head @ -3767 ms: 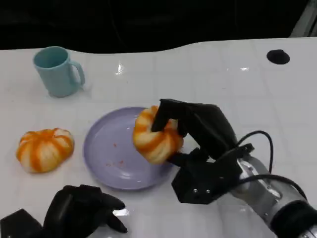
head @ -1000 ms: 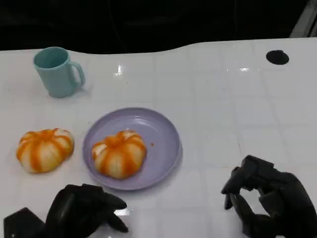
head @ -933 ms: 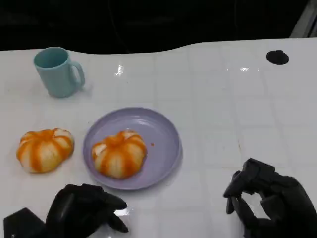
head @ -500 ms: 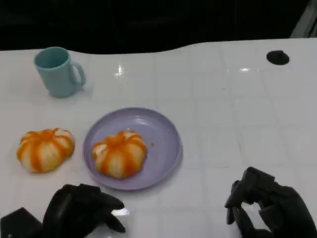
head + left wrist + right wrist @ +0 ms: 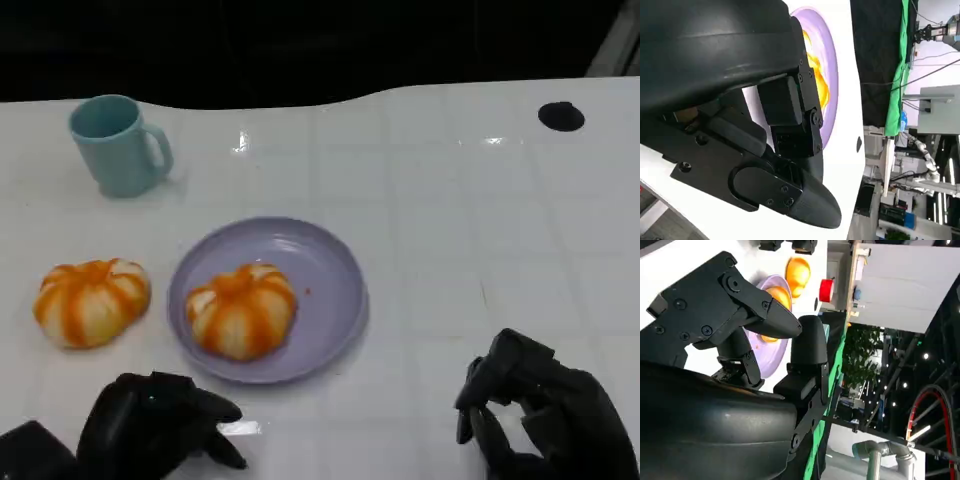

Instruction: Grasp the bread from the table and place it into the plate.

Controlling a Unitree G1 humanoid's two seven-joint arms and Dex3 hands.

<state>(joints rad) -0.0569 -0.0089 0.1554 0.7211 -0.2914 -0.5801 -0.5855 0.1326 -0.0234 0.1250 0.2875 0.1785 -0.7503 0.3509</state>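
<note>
An orange-and-white striped bread (image 5: 242, 310) lies in the left half of the lilac plate (image 5: 325, 275), and nothing touches it. A second bread of the same look (image 5: 90, 300) rests on the table to the left of the plate. My right hand (image 5: 540, 420) is at the near right edge, well away from the plate, its fingers loosely bent and nearly together, holding nothing. My left hand (image 5: 150, 435) is low at the near left, in front of the plate, and it holds nothing. The right wrist view shows the plate (image 5: 771, 362) and both breads beyond my right hand (image 5: 740, 340).
A light blue mug (image 5: 118, 143) stands at the far left of the white table. A small black round spot (image 5: 560, 115) marks the far right. The table's far edge meets a dark background. A red round object (image 5: 826, 290) appears off the table in the right wrist view.
3.8 s ago my right hand held the bread over the plate's right side; now the bread lies in the plate and that hand has pulled back. Both hands barely moved over the last second.
</note>
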